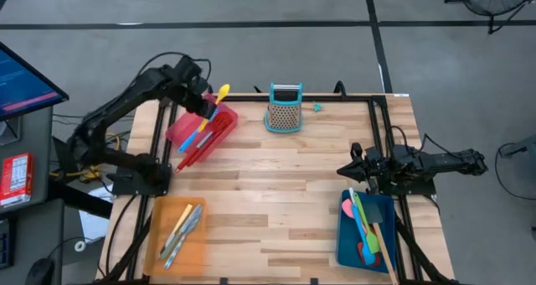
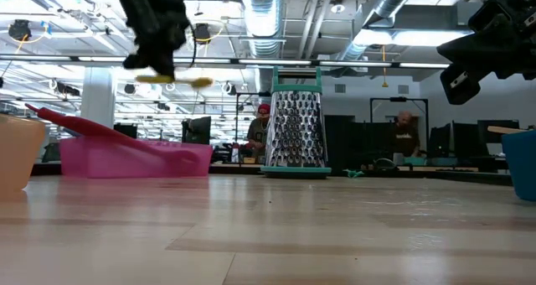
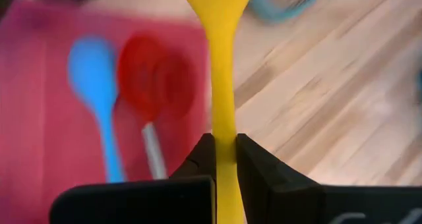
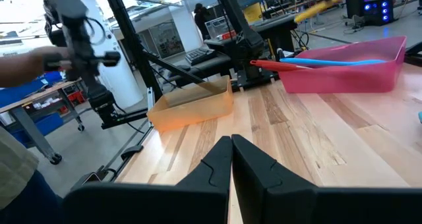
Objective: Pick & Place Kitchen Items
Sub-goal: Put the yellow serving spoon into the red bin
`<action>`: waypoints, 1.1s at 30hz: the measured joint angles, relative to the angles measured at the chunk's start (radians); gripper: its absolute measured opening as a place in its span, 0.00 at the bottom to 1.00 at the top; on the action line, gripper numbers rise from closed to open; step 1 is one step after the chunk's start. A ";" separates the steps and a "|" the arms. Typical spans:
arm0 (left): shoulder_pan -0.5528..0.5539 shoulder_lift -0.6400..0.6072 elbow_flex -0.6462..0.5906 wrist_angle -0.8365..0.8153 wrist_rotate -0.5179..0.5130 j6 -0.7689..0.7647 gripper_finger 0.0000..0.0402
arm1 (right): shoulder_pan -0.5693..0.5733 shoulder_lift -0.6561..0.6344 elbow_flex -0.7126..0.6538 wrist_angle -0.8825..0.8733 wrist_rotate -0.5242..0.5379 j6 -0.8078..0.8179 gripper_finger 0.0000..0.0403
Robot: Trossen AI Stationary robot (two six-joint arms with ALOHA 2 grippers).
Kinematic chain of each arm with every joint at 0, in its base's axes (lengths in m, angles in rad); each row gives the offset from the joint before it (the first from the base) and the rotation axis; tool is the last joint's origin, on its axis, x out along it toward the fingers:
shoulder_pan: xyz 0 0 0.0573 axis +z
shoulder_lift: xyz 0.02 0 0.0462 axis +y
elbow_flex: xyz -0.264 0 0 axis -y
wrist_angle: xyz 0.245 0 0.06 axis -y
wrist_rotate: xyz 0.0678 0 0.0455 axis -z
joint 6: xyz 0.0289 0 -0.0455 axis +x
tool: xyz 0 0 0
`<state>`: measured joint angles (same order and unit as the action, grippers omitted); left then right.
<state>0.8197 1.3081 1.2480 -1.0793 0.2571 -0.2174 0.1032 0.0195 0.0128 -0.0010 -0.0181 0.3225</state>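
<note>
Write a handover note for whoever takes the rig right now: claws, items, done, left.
Left claw: shut on the yellow spoon, held in the air over the red tray at the table's back left.
Right claw: shut, empty, waiting at the right edge above the blue tray.
Done: blue spoon and red spoon in the red tray; silvery cutlery in the orange tray; spatulas in the blue tray.
Left: release the yellow spoon into the red tray. No loose utensils show on the table.
</note>
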 joint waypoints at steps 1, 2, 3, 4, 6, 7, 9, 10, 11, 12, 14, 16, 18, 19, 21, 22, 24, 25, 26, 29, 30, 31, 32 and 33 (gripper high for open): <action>0.008 0.027 0.000 -0.029 -0.005 0.019 0.03 | 0.000 0.000 0.000 0.000 0.000 0.000 0.02; 0.015 0.051 0.000 -0.060 -0.016 0.037 0.03 | 0.000 0.000 0.000 0.000 0.000 0.000 0.02; 0.020 0.074 0.000 -0.093 -0.033 0.056 0.03 | 0.000 0.000 0.000 0.000 0.000 0.000 0.02; 0.027 0.096 0.000 -0.125 -0.060 0.072 0.03 | 0.000 0.000 0.000 0.000 0.000 0.000 0.02; 0.034 0.132 0.000 -0.180 -0.116 0.085 0.03 | 0.000 0.000 0.000 0.000 0.000 0.000 0.02; 0.038 0.149 0.000 -0.206 -0.136 0.086 0.03 | 0.000 0.000 0.000 0.000 0.000 0.000 0.02; 0.041 0.175 -0.001 -0.236 -0.158 0.098 0.03 | 0.000 0.000 0.000 0.000 0.000 0.000 0.02; 0.041 0.183 -0.001 -0.238 -0.167 0.106 0.03 | 0.000 0.000 0.000 0.000 0.000 0.000 0.02; 0.040 0.190 0.000 -0.239 -0.178 0.108 0.03 | 0.000 0.000 0.000 0.000 0.000 0.000 0.02; 0.038 0.197 0.000 -0.239 -0.194 0.107 0.03 | 0.000 0.000 0.000 0.000 0.000 0.000 0.02; 0.031 0.215 0.000 -0.238 -0.209 0.104 0.03 | 0.000 0.000 0.000 0.000 0.000 0.000 0.02; 0.027 0.236 0.000 -0.238 -0.209 0.101 0.03 | 0.000 0.000 0.000 0.000 0.000 0.000 0.02; 0.022 0.253 0.000 -0.238 -0.209 0.081 0.03 | 0.000 0.000 0.000 0.000 0.000 0.000 0.02; 0.017 0.262 0.000 -0.238 -0.208 0.076 0.03 | 0.000 0.000 0.000 0.000 0.000 0.000 0.02; 0.006 0.278 0.000 -0.235 -0.209 0.074 0.03 | 0.000 0.000 0.000 0.000 0.000 0.000 0.02; 0.000 0.283 0.000 -0.232 -0.209 0.073 0.03 | 0.000 0.000 0.000 0.000 0.000 0.000 0.02; -0.012 0.294 0.000 -0.231 -0.208 0.072 0.03 | 0.000 0.000 0.000 0.000 0.000 0.000 0.02; -0.016 0.300 0.000 -0.230 -0.208 0.071 0.03 | 0.000 0.000 0.000 0.000 0.000 0.000 0.02; -0.020 0.306 0.000 -0.229 -0.208 0.071 0.03 | 0.000 0.000 0.000 0.000 0.000 0.000 0.02; -0.030 0.326 0.000 -0.222 -0.208 0.056 0.03 | 0.000 0.000 0.000 0.000 0.000 0.000 0.02; -0.035 0.334 0.000 -0.218 -0.209 0.056 0.03 | 0.000 0.000 0.000 0.000 0.000 0.000 0.02; -0.039 0.341 0.000 -0.212 -0.210 0.056 0.03 | 0.000 0.000 0.000 0.000 0.000 0.000 0.02; -0.042 0.345 0.000 -0.208 -0.215 0.055 0.03 | 0.000 0.000 0.000 0.000 0.000 0.000 0.02; -0.045 0.346 0.000 -0.203 -0.223 0.055 0.03 | 0.000 0.000 0.000 0.000 0.000 0.000 0.02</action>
<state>0.7748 1.6543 1.2476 -1.2821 0.0345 -0.1619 0.1031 0.0194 0.0125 -0.0011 -0.0181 0.3225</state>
